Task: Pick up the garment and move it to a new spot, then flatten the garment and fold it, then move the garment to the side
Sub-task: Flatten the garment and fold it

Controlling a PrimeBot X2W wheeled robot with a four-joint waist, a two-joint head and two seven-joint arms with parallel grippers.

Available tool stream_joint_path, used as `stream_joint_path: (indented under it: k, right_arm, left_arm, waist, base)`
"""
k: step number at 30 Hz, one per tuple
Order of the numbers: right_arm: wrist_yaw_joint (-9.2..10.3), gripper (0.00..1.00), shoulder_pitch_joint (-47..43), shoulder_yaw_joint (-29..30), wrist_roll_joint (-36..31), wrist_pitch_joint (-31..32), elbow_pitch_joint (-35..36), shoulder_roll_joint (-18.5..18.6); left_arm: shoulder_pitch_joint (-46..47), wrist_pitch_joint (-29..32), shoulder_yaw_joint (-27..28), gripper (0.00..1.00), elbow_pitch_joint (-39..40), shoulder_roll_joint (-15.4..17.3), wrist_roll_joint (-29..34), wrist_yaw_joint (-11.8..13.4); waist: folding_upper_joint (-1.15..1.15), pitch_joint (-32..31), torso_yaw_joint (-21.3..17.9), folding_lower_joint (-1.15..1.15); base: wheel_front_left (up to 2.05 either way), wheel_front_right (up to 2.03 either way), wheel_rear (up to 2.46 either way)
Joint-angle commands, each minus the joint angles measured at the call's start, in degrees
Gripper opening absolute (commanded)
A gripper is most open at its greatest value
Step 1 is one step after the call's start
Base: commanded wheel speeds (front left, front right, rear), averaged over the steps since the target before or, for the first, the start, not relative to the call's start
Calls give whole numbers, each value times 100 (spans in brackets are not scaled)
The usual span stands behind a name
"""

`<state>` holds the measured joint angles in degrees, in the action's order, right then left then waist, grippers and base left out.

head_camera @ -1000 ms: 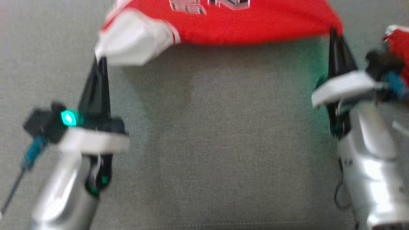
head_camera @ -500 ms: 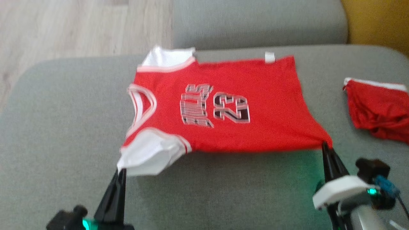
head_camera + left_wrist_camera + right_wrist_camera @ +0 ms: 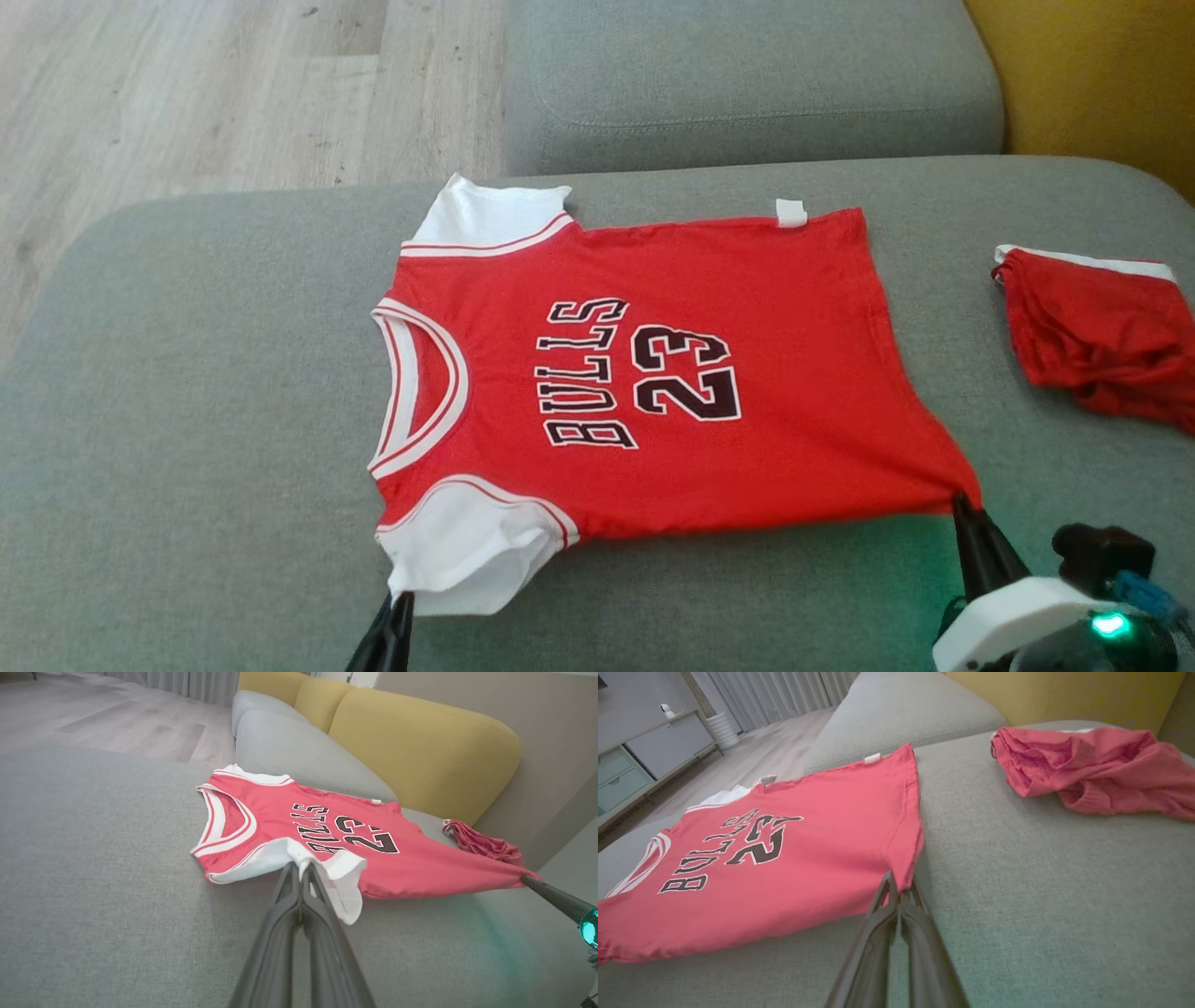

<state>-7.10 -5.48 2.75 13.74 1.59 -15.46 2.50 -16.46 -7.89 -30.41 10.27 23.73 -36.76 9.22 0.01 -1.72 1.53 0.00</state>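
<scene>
From my seat, the jersey (image 3: 653,373) lies spread face-up in the middle of the grey cushion (image 3: 187,420), neck opening toward 9 o'clock and hem toward 3 o'clock in the head view. It is thin, smooth red knit with white sleeves, white-and-red ribbed trim around the curved neckline, and black block lettering edged in white reading BULLS 23. A small white label (image 3: 790,213) sticks out of its far edge at 1 o'clock.

My left gripper (image 3: 299,865) has its dark tapered fingers pressed together on the near white sleeve, at the shirt's 7 o'clock; the cloth bunches and droops in a soft fold around the tips. My right gripper (image 3: 899,889) pinches the near hem corner at 4 o'clock, and the fabric pulls to a sharp point there.

The cushion is a coarse woven grey with rounded edges. At 3 o'clock, apart from the shirt, sits a crumpled red garment (image 3: 1102,336) with a white band. A smooth mustard-yellow backrest (image 3: 1083,65) rises at 1 o'clock, pale wood-grain floor (image 3: 187,93) at 11.
</scene>
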Motion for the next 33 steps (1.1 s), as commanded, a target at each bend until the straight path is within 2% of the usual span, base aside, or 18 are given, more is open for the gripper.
stream_joint_path:
  k: [1, 13, 17, 22, 28, 33]
  right_arm:
    - [-39, 0, 218, -98, 47, -18, 125, 38]
    - [-39, 0, 672, -140, 150, 27, -300, 38]
    - [-39, 0, 1047, -187, 189, 91, -389, 38]
    - [-39, 0, 1674, -67, 52, 373, -592, 38]
    - [-39, 0, 2560, 95, -104, 661, -1075, 38]
    - [-39, 0, 3143, 115, -184, 713, -1635, 38]
  left_arm:
    - [429, -75, 150, 0, 98, -27, 16, -31]
    - [1176, 17, 173, 0, -404, -69, 25, -237]
    - [1933, 264, 118, 0, -637, 27, 187, -456]
    - [3134, 713, 19, 0, -1120, 143, 380, -851]
    - [4505, 1098, -37, 0, -1906, 92, 476, -1249]
    - [5304, 1125, -91, 0, -2673, -21, 541, -1417]
  waist:
    - [-1, 24, -3, 0]
    - [-1, 351, -18, 0]
    - [-1, 533, -32, 0]
    - [-1, 773, -81, 0]
    - [-1, 1039, -181, 0]
    - [-1, 1194, -249, 0]
  base:
    - [0, 0, 0]
    - [0, 0, 0]
    - [0, 0, 0]
    - [0, 0, 0]
    - [0, 0, 0]
    - [0, 0, 0]
